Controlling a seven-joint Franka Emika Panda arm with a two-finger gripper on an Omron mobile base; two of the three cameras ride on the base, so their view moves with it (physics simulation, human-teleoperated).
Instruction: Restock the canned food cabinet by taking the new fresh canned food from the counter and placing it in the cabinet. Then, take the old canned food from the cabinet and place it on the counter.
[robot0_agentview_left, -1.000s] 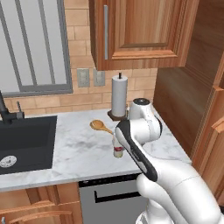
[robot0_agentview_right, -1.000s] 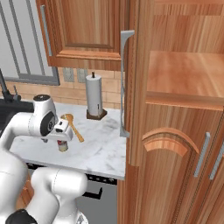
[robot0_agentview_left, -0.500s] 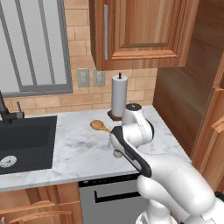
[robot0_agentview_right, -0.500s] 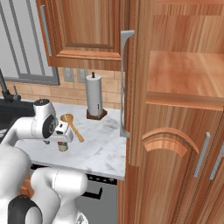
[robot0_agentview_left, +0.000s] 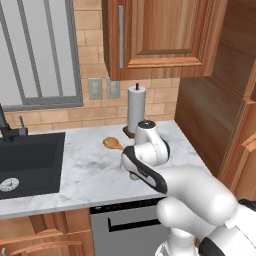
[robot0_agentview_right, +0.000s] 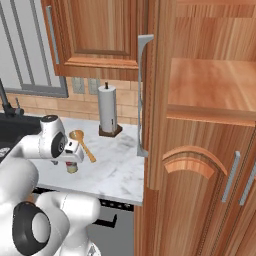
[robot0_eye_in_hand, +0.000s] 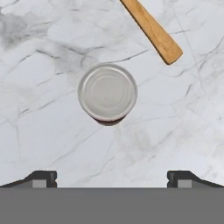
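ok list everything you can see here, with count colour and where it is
new fresh canned food: 1, silvery lid, upright on the counter below the gripper
counter: 1, white marble
wooden spoon: 1, light brown, lying on counter beyond the can
paper towel holder: 1, white roll on dark base, by the brick wall
sink: 1, black, left end of counter
cabinet: 1, warm brown, right of counter, grey bar handle
gripper: 1, dark fingertips, spread wide above the can
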